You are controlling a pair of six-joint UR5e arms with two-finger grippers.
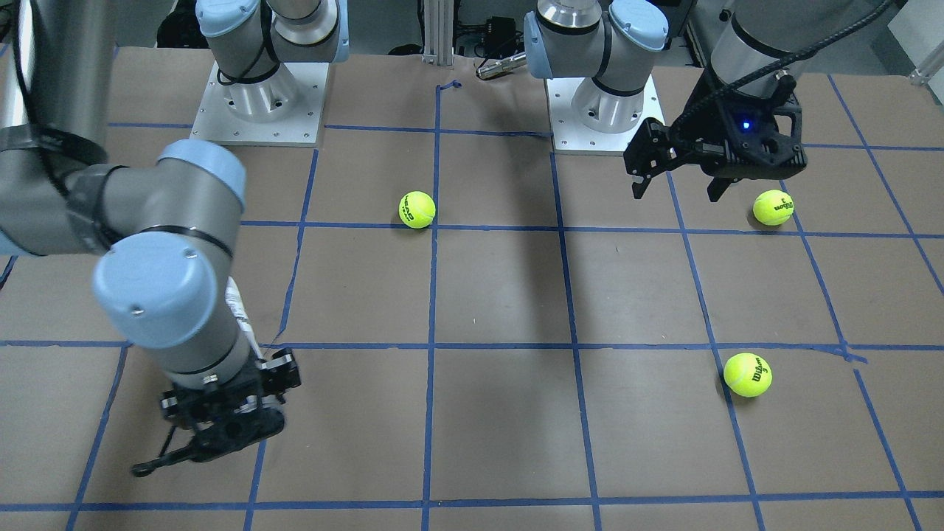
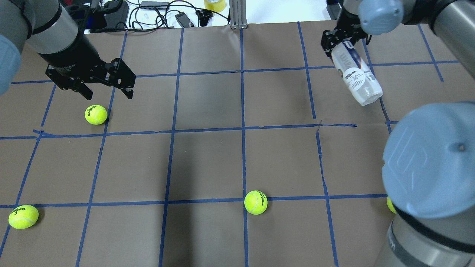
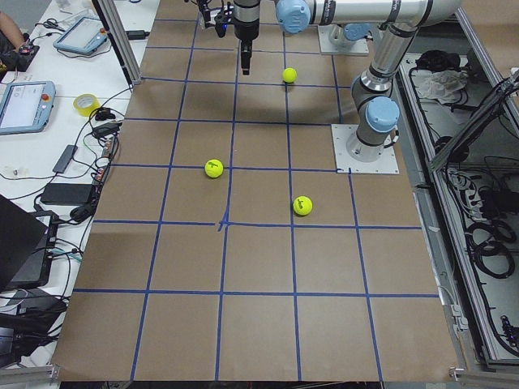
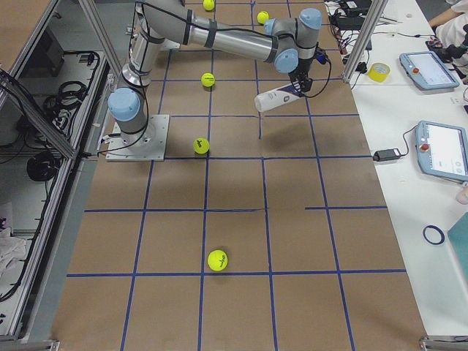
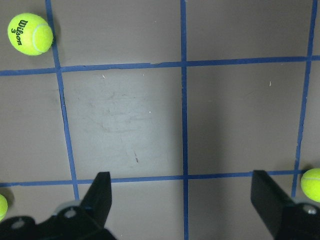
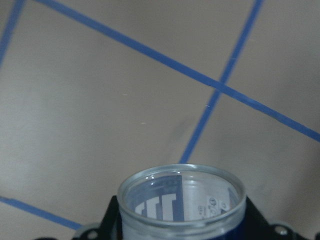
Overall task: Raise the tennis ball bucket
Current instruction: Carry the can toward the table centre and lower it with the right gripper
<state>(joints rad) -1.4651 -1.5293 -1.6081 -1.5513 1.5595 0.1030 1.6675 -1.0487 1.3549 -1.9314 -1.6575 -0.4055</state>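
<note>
The tennis ball bucket (image 2: 355,77), a clear can with a navy-and-white Wilson label, hangs tilted above the table at the far right. My right gripper (image 2: 343,39) is shut on its upper end. The right wrist view shows the can's open rim (image 6: 182,200) between the fingers, with the table below. In the exterior right view the can (image 4: 281,95) is off the table, with its shadow underneath. In the front-facing view my right arm hides most of it; only a white strip (image 1: 240,310) shows. My left gripper (image 2: 107,91) is open and empty above bare table between tennis balls.
Tennis balls lie at the near left (image 2: 23,216) and near middle (image 2: 255,202), and one is half hidden by my right arm (image 2: 389,204). Cables and tape rolls lie beyond the table's far edge (image 2: 156,11). Both arm bases (image 1: 258,103) stand on the robot's side.
</note>
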